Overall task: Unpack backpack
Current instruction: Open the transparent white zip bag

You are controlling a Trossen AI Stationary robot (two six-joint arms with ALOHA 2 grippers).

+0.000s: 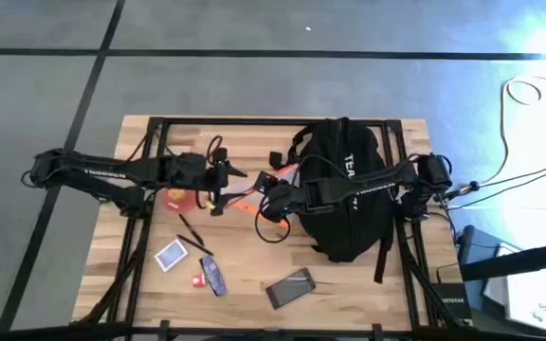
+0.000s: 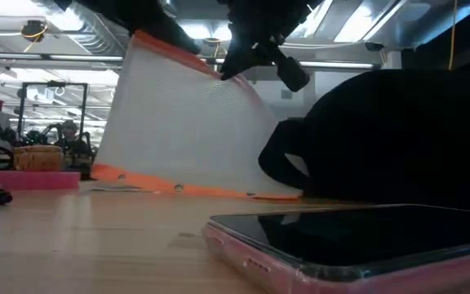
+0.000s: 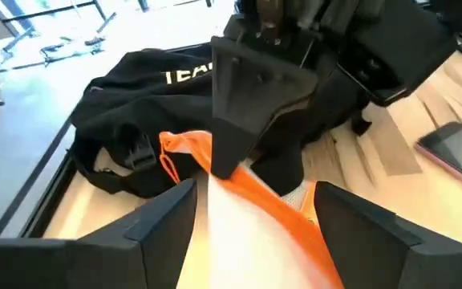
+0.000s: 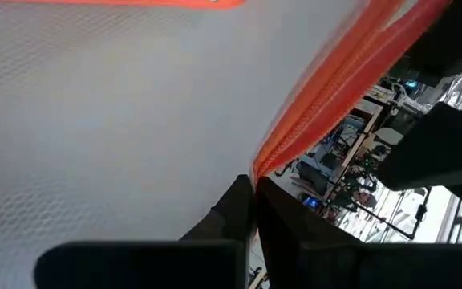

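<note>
Black fabric, rounded and bulky, your backpack (image 1: 344,189) lies on the right half of the wooden table (image 1: 140,275), white lettering up, straps trailing toward the front edge. Just left of it, your right gripper (image 1: 271,201) pinches the orange-trimmed edge of a white mesh pouch (image 2: 182,131), lifted at a slant. Your left gripper (image 1: 224,180) faces it, fingers spread around the pouch's other side. A pink-cased phone (image 1: 289,288) lies near the front edge.

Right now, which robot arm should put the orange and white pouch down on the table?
Right, probably. The right gripper is shut on the mesh pouch's orange edge. The left gripper is open beside it.
</note>
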